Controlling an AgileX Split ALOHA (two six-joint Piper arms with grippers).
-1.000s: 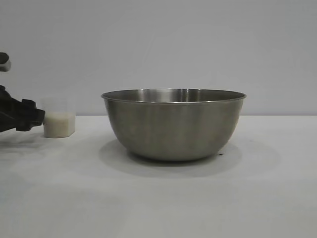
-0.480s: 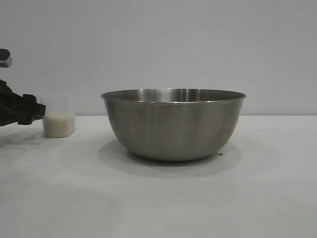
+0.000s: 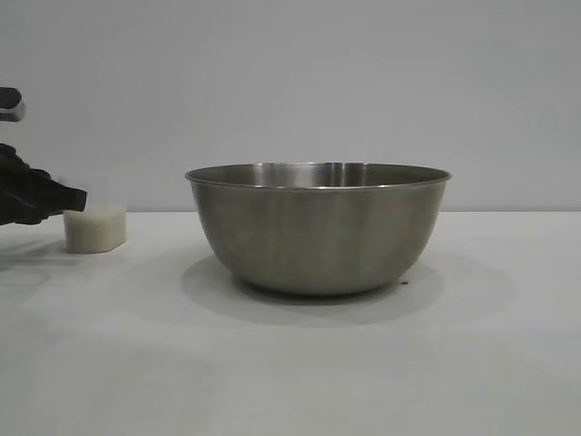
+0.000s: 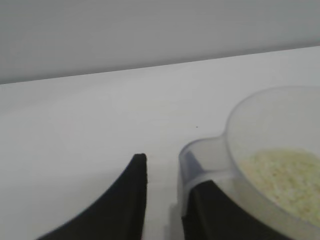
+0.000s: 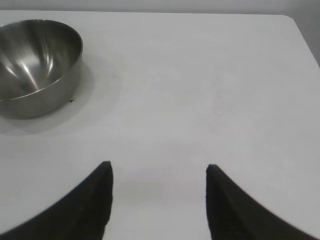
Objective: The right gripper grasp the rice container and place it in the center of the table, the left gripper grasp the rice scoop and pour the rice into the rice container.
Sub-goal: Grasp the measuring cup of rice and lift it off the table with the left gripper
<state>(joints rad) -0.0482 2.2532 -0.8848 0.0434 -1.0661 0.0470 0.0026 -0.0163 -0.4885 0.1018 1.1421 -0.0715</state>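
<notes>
In the exterior view, the white table (image 3: 290,363) is filling the whole lower half of the frame, plain and matte, with a soft shadow around the rice container (image 3: 318,227). This container is standing upright in the middle of the frame, a large round steel bowl with brushed grey sides and a thin rolled rim. Nothing is touching it.

At the left edge of the frame, a little farther back, the rice scoop (image 3: 93,228) is sitting on the table, a small translucent cup with the rice (image 3: 91,232) showing as a pale off-white mass inside. The left gripper (image 3: 68,198) is reaching in from the left edge, and its tip is meeting the scoop at the upper left side. In the left wrist view the two black fingers (image 4: 125,200) are standing with a gap between them; the loop handle (image 4: 197,167) of the scoop is lying against one finger, but I cannot tell if the fingers are already closing on it.

In the right wrist view the right gripper (image 5: 159,172) is hanging over bare table, well apart from the bowl at the upper left of that frame, and its fingers are spread wide with nothing between them.

I am counting one bowl, one scoop, two grippers. Behind the table a plain grey wall (image 3: 290,82) is closing the room.
</notes>
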